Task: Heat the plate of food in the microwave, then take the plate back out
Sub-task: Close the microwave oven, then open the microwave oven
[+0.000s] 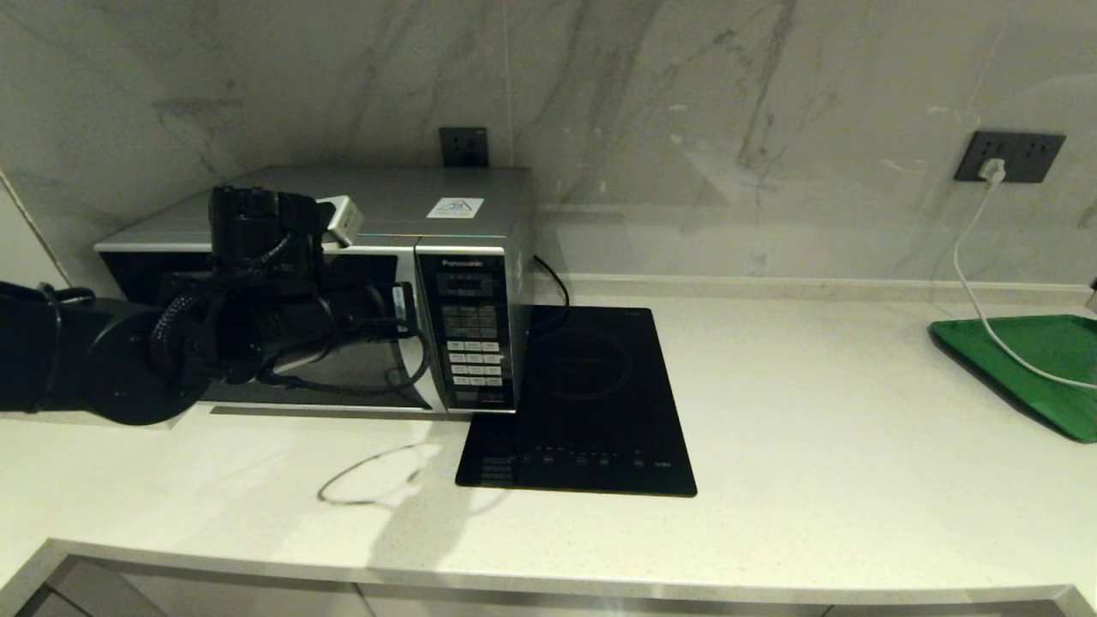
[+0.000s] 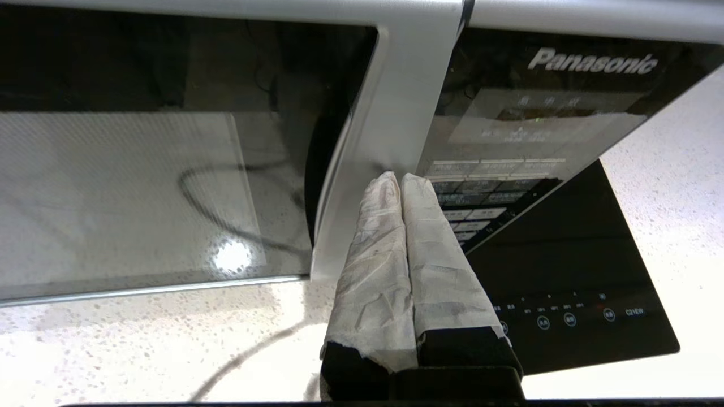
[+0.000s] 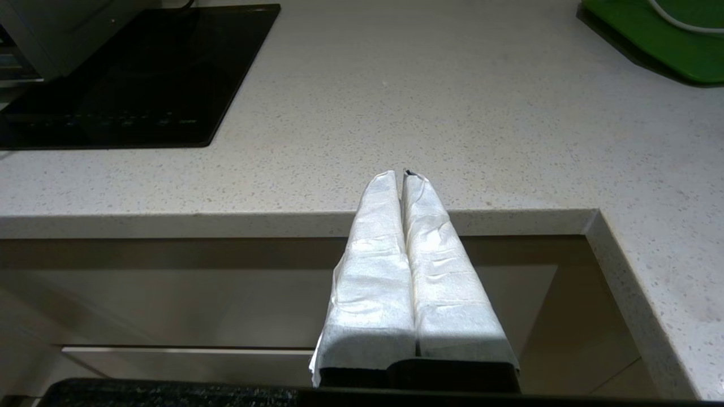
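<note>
Left wrist view has the left gripper (image 2: pixel 400 176) with jaws pressed together, holding nothing, tips at the silver strip of the microwave (image 2: pixel 396 102) door, just beside its button panel (image 2: pixel 509 141). Door looks closed; the plate of food is not seen. Right gripper (image 3: pixel 403 174), jaws together, hangs off the counter (image 3: pixel 396 113) edge, well apart from the microwave

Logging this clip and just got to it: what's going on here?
The left gripper, fingers shut, is up against the front of the microwave, its tips at the silver strip between the dark door and the button panel. The door looks closed. No plate shows in any view. The right gripper, also shut, hangs off the counter's front edge. A black hob lies beside the microwave and a green tray sits at the far right.
</note>
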Available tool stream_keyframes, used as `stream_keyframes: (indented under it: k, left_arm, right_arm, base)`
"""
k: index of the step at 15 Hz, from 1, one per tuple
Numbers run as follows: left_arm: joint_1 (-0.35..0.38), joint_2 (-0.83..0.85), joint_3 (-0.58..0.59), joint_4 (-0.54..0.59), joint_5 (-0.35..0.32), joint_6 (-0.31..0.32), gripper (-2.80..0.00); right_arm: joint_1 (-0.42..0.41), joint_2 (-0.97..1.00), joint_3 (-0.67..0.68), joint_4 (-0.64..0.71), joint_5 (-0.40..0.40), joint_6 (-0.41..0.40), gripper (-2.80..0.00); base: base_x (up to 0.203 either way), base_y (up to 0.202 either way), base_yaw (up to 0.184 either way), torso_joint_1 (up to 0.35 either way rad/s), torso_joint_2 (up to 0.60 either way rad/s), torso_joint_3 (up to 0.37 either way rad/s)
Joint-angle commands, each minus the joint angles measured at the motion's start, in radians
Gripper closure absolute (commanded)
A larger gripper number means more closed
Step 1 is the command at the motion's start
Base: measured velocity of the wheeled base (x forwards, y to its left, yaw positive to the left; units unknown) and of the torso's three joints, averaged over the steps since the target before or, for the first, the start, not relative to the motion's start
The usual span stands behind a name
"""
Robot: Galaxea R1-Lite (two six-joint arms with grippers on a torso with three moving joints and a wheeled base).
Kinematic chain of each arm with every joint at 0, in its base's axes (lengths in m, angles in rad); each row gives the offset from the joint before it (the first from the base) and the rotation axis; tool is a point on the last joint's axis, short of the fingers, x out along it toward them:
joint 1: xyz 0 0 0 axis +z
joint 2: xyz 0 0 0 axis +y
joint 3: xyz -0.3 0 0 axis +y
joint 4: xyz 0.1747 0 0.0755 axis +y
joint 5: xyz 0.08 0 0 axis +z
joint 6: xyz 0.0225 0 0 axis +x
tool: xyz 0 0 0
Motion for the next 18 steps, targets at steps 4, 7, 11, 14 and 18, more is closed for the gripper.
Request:
stream_keyframes:
  k: [4, 7, 11, 14, 18]
  left_arm:
    - [-0.011, -0.225, 0.176, 0.02, -0.015, 0.001, 0.0]
    - [-0.014, -0.473, 0.283, 0.109, -0.015, 0.019, 0.0]
    - [-0.013, -0.883, 0.373, 0.371, -0.006, 0.045, 0.0]
    - [0.0, -1.161, 0.383, 0.668, 0.043, 0.08, 0.0]
    - [0.163, -1.372, 0.356, 0.893, 0.156, 0.167, 0.0]
  right_arm:
    - [0.001, 0.002, -0.001, 0.001, 0.0, 0.0, 0.0]
    - [0.001, 0.002, -0.001, 0.001, 0.0, 0.0, 0.0]
    - [0.001, 0.002, -0.001, 0.001, 0.0, 0.0, 0.0]
    - [0.001, 0.002, -0.001, 0.001, 0.0, 0.0, 0.0]
    - [0.001, 0.002, -0.001, 0.001, 0.0, 0.0, 0.0]
  base:
    - [0.0, 0.0, 0.0, 0.0, 0.0, 0.0]
    - [0.0, 0.0, 0.0, 0.0, 0.0, 0.0]
    - [0.0, 0.0, 0.0, 0.0, 0.0, 0.0]
    - [0.0, 0.0, 0.0, 0.0, 0.0, 0.0]
    - [0.0, 0.0, 0.0, 0.0, 0.0, 0.0]
